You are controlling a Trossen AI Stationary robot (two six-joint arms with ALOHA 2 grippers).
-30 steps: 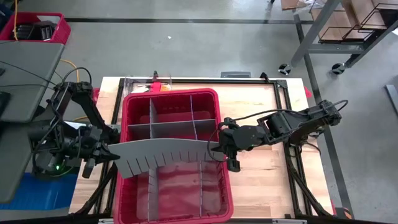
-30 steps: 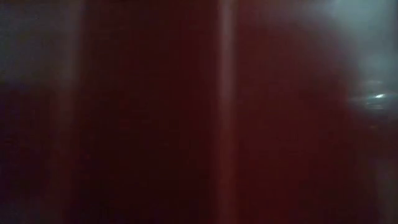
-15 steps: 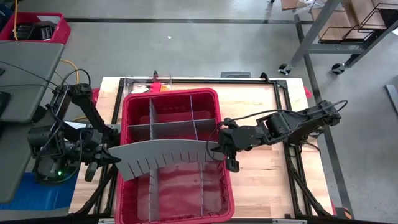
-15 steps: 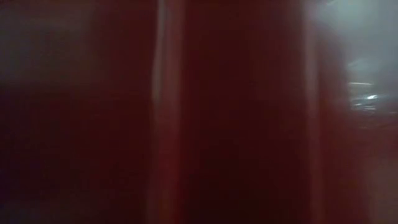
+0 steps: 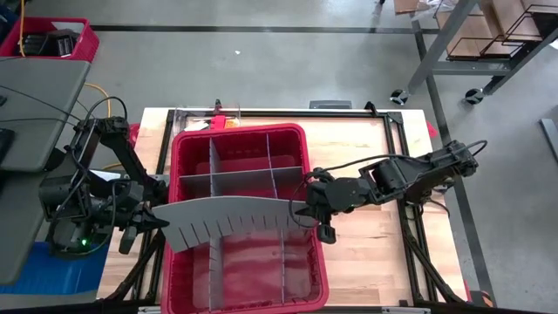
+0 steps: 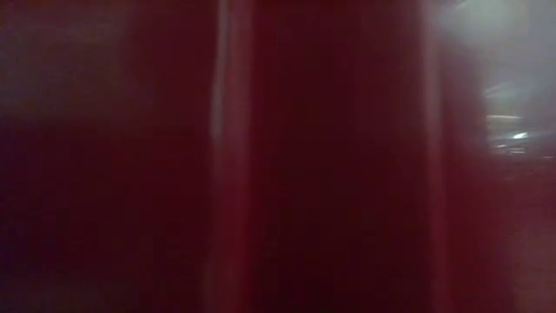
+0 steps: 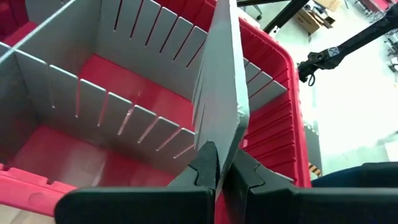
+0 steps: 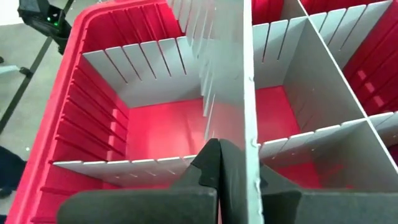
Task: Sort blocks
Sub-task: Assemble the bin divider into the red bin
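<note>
left gripper (image 5: pixel 157 218) at centre-left of high view, clamped on left end of loose grey divider sheet (image 5: pixel 228 216) | right gripper (image 5: pixel 302 208) right of centre, pinching sheet's right end | sheet spanning red bin (image 5: pixel 179 166) across frame middle, tilted | blocks: none discernible | low view filled by blurred red

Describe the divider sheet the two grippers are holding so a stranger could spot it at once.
Find the big red bin on the wooden table. A long grey slotted divider sheet spans its width, pinched by the left gripper and the right gripper. Unlike the dividers seated inside, it lies tilted and bowed above the rim.
</note>
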